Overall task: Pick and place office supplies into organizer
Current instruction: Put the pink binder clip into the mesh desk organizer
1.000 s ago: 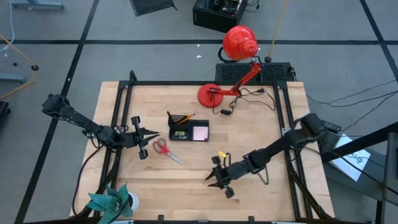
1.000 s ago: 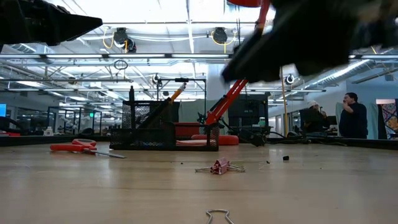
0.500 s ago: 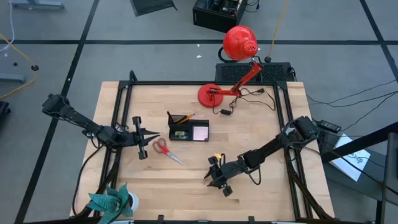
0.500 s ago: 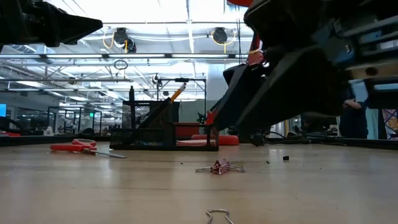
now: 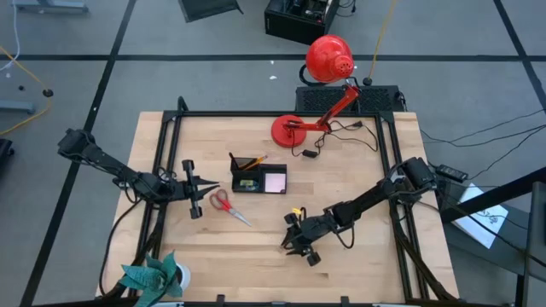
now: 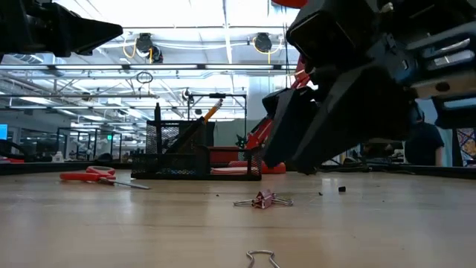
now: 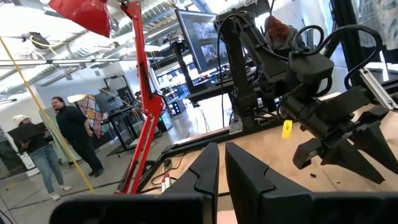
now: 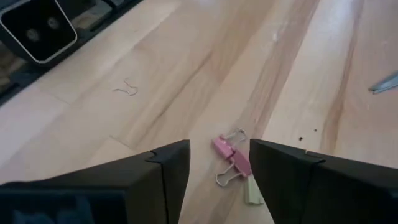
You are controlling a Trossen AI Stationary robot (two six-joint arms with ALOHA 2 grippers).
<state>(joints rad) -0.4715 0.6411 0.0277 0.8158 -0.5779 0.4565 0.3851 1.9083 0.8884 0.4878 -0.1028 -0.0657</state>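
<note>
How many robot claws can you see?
2. The left claw hangs over the left side of the table, beside the red scissors. The right claw is low near the middle, right above a pink clip. None seem hidden.

Lighting: even and bright overhead; the wooden tabletop (image 5: 341,188) in the high view is uniformly lit with only faint, soft shadows under both arms. High view sharp across the frame.

Low view: ceiling light fixtures (image 6: 260,41) blow out to white glare along the upper frame. The right gripper (image 6: 297,149) hangs close to the lens as a near-black, soft-edged silhouette; the pink binder clip (image 6: 262,199) farther back is in fair focus.

Left wrist view: bright room backlight, straight posts bowed near the edges, red lamp (image 7: 87,12) crisp.

Right wrist view: warm, evenly lit wood; that arm's own fingers (image 8: 155,174) slightly blurred in the foreground.
</note>
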